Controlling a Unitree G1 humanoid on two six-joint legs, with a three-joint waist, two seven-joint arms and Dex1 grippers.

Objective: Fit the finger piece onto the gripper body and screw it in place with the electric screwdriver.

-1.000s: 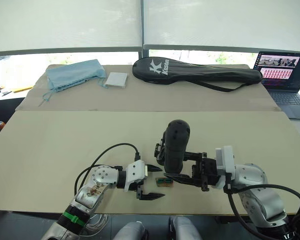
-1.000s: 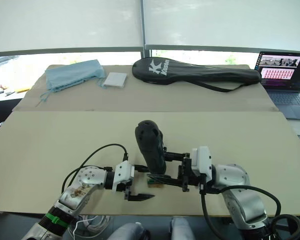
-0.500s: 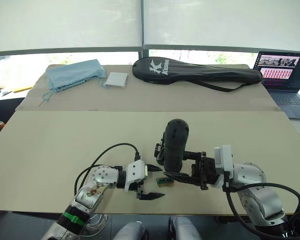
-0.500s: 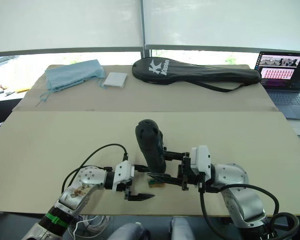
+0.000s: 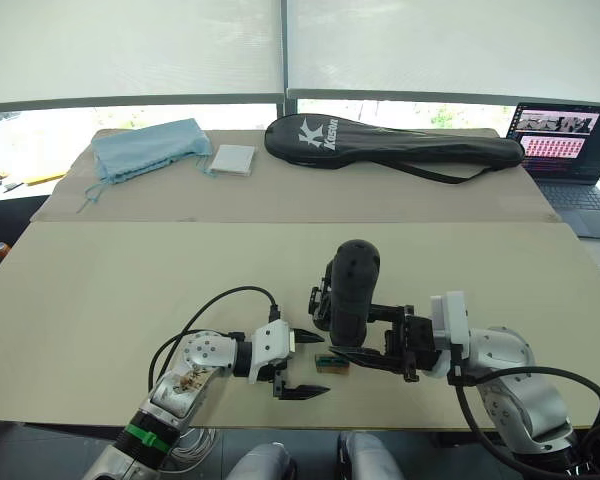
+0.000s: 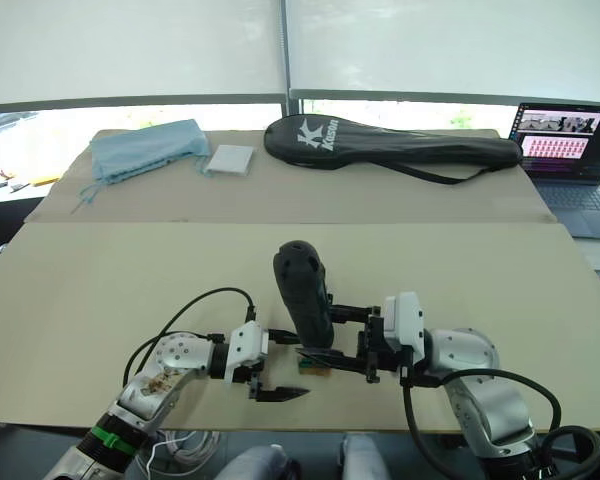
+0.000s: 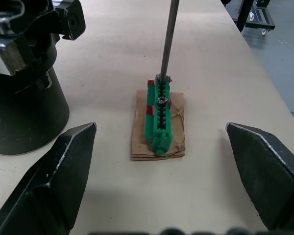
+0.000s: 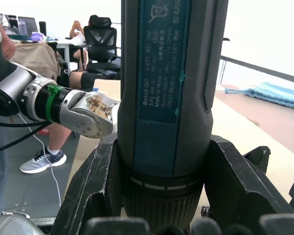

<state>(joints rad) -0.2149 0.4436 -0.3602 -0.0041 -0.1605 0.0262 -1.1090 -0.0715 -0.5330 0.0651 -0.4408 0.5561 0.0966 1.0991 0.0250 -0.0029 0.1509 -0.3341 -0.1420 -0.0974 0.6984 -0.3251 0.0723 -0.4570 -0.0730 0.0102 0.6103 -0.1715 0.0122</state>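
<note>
Nothing shifts noticeably: right gripper (image 5: 385, 350) jaws clamp the electric screwdriver (image 5: 351, 290), its bit on the green screw holder (image 7: 159, 115). Left gripper (image 5: 302, 365) jaws gape beside that holder. Risk: a tilted bit may skid.

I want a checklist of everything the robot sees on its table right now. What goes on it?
Surface: tan table, bare patches.
Job's things: electric screwdriver upright, bit on the green screw holder; gripper body beside it.
Clutter: racket bag, blue cloth, white pad.
Grippers: left gripper open, holding nothing; right gripper shut on the screwdriver.
Cables: black cable on left arm.
Surroundings: laptop, seated person.
</note>
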